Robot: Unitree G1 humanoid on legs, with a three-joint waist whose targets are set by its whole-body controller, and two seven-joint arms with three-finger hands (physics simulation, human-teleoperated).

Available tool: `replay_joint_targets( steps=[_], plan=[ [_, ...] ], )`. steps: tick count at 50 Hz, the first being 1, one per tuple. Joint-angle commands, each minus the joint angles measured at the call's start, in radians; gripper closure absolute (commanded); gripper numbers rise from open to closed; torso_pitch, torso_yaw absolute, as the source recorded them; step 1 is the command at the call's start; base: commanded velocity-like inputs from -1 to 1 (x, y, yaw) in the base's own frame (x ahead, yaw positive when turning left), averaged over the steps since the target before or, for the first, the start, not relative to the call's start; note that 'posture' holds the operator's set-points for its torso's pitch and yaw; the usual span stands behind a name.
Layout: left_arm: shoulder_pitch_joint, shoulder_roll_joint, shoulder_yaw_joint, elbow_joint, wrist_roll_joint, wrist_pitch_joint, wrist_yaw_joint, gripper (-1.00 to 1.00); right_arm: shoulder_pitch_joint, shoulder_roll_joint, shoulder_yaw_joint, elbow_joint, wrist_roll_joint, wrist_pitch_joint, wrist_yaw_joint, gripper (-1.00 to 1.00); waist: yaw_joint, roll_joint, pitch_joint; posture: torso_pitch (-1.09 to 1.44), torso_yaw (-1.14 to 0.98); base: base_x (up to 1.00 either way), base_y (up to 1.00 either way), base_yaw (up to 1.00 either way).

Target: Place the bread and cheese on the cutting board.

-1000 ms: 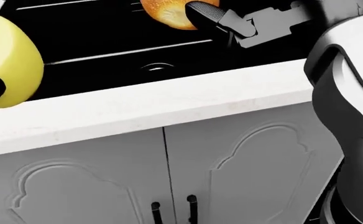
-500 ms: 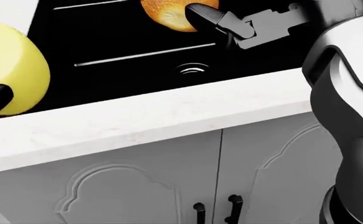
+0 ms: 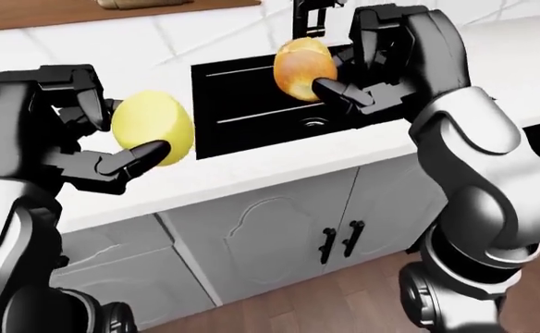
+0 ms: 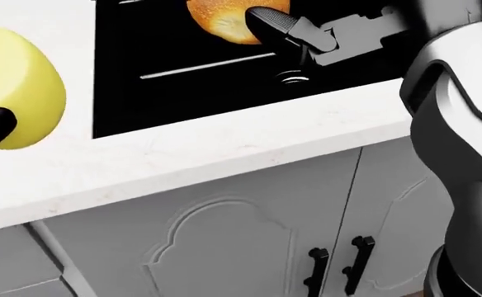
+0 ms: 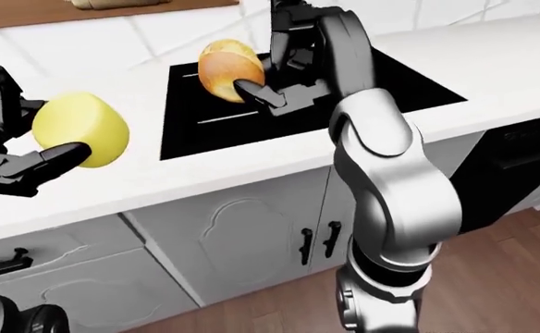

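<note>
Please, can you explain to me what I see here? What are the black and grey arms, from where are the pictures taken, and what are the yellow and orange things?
This is a simulated humanoid robot; all three pictures come from cameras on its head, looking down over its own arms. Its left hand holds the yellow cheese, and its right hand holds the orange-brown bread above a black sink set in a white counter. Grey cupboards stand below. At the top edge of both eye views lies a brown cutting board with something pale on it, too cropped to identify.
</note>
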Motion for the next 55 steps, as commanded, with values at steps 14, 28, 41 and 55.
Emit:
replay_joint_targets(
  steps=[14,28,41,55],
  plan=[
    [-0.032,0.03,0.018,-0.021,0.013,-0.027,0.01,1.0,-0.024,0.001,0.002,-0.023,0.001,-0.044,0.003,1.0,-0.002,0.06,-0.009,0.0,0.0,-0.21,0.44,0.0],
    [-0.015,0.01,0.0,-0.025,0.022,-0.043,0.018,1.0,-0.024,-0.001,-0.001,-0.024,0.0,-0.044,0.003,1.0,0.003,-0.013,-0.021,0.0,0.0,-0.15,0.43,0.0],
    [-0.022,0.017,0.006,-0.032,0.021,-0.028,0.01,1.0,-0.015,0.005,0.007,-0.008,-0.024,-0.053,0.011,1.0,-0.005,0.065,0.024,0.0,0.0,-0.01,0.31,0.0],
    [-0.051,0.029,0.005,-0.025,0.026,-0.008,0.005,1.0,-0.012,0.007,0.016,-0.005,-0.032,-0.053,0.018,1.0,0.001,-0.03,-0.005,0.0,0.0,0.0,0.25,0.0]
  ],
)
